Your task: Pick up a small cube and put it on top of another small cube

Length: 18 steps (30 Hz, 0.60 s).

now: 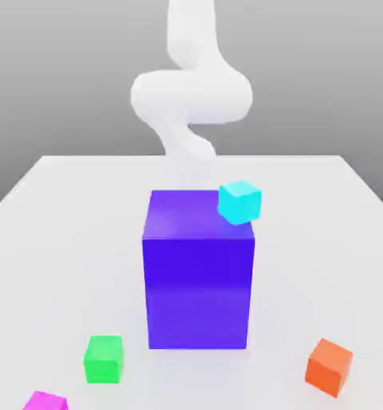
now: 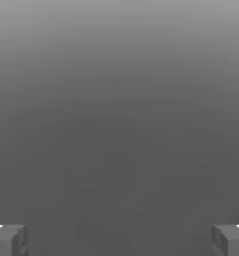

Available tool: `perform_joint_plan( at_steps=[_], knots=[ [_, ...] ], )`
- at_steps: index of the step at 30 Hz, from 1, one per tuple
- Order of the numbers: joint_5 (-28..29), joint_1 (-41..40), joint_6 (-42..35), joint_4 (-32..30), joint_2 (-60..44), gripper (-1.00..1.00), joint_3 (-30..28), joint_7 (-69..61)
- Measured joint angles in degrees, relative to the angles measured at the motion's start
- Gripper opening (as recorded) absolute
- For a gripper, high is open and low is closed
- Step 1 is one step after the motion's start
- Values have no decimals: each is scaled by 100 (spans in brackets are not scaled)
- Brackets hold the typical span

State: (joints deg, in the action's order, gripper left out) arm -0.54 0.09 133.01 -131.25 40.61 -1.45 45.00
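Observation:
The small magenta cube (image 1: 45,400) lies at the table's front edge on the exterior view's left, partly cut off. The small green cube (image 1: 104,359) sits just behind it and to its right. My white arm (image 1: 191,96) rises at the far side of the table, behind the big blue-purple block (image 1: 199,272). In the hand view my gripper (image 2: 119,240) is open, its two grey fingertips (image 2: 9,240) set wide apart with nothing between them, facing a plain grey background.
The tall blue-purple block stands mid-table between the arm and the small cubes. A cyan cube (image 1: 240,201) sits tilted at the block's upper right corner. An orange cube (image 1: 329,366) lies front right. The white table (image 1: 66,240) spreads around them.

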Motion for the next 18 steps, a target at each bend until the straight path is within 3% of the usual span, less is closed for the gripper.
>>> perform_joint_plan(
  at_steps=[18],
  knots=[
    [-694, -201, 885, 385, -3774, 0, -901, -825]
  ],
)
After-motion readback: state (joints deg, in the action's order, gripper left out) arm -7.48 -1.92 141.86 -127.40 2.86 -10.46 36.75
